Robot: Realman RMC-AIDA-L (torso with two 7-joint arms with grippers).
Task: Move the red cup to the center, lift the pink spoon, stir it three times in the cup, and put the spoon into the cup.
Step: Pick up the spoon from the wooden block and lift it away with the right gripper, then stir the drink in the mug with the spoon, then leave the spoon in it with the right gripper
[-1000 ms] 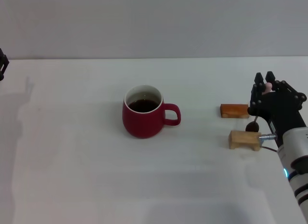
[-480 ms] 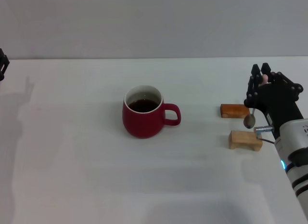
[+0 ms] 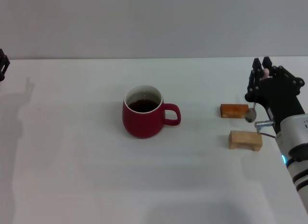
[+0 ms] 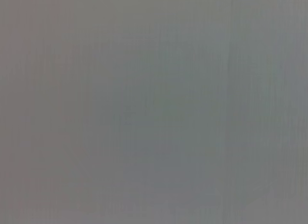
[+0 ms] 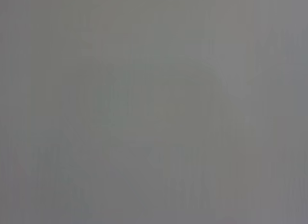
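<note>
The red cup (image 3: 143,118) stands near the middle of the white table, its handle toward the right, with dark liquid inside. My right gripper (image 3: 262,70) is at the far right, shut on the pink spoon (image 3: 250,113). The pale pink handle end shows between the fingers and the grey bowl hangs down above the wooden blocks, clear of the table. My left gripper (image 3: 3,64) is parked at the far left edge. Both wrist views show only flat grey.
Two small wooden blocks lie at the right: an orange-brown one (image 3: 234,110) and a pale one (image 3: 245,139) nearer to me, both under the right gripper. The white table (image 3: 72,161) ends at a grey wall behind.
My right gripper has risen with the spoon; the spoon's bowl has come up from the pale block's level and now hangs beside the orange-brown block. The cup has not moved.
</note>
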